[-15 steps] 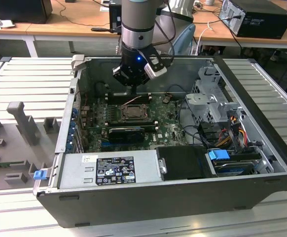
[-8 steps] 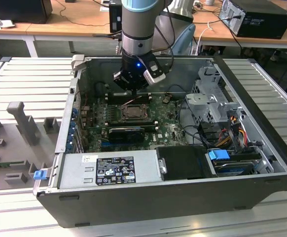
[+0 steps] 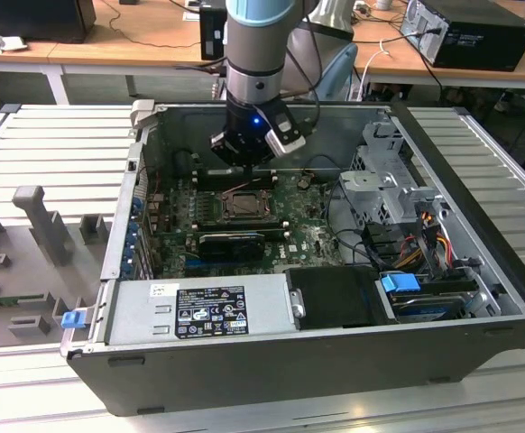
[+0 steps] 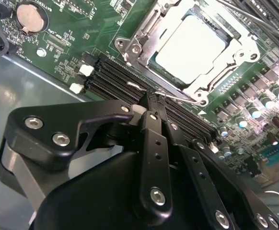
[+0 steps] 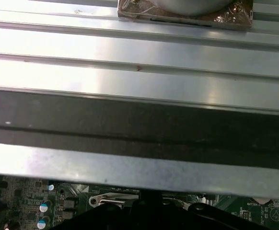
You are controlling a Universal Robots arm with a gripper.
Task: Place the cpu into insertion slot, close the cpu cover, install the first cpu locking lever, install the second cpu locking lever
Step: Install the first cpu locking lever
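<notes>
In the second wrist view the tool (image 4: 155,96) has its jaws pinched together on a thin wire lever (image 4: 178,97), though the tips are hard to make out. Just past the tips, the cpu (image 4: 191,48) sits in the insertion slot, grey metal face up, with the cpu cover (image 4: 144,36) framing it. All of it sits inside the open computer case (image 3: 479,180).

One cpu (image 4: 191,48), one cpu cover (image 4: 144,43), one coin cell (image 4: 30,17)
</notes>
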